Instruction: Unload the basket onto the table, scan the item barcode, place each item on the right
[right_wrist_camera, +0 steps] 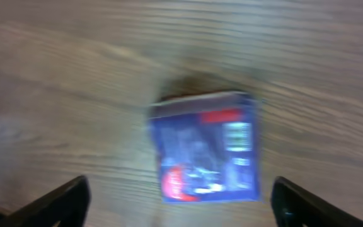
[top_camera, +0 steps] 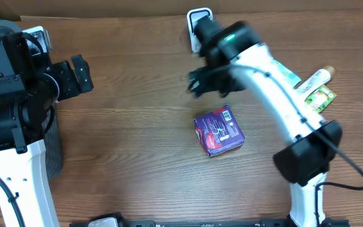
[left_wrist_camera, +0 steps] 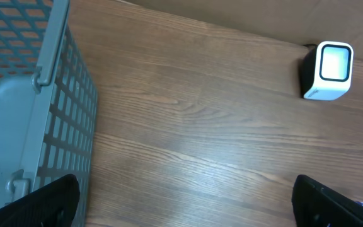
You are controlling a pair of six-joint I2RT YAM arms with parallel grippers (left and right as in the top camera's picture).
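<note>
A purple-blue box (top_camera: 219, 132) with red and white print lies flat on the wooden table, its barcode panel facing up; the right wrist view shows the box (right_wrist_camera: 207, 147) blurred, below the camera. My right gripper (top_camera: 201, 83) hovers above and behind it, open, with nothing between its fingers (right_wrist_camera: 55, 202). The white barcode scanner (top_camera: 197, 25) stands at the table's far edge, partly hidden by the right arm; in the left wrist view the scanner (left_wrist_camera: 328, 70) shows its lit window. My left gripper (top_camera: 79, 74) is open over the table's left side, holding nothing.
A grey mesh basket (left_wrist_camera: 24, 120) stands at the left edge beside my left arm. More items, a tube (top_camera: 314, 80) and a green packet (top_camera: 321, 98), lie at the right behind my right arm.
</note>
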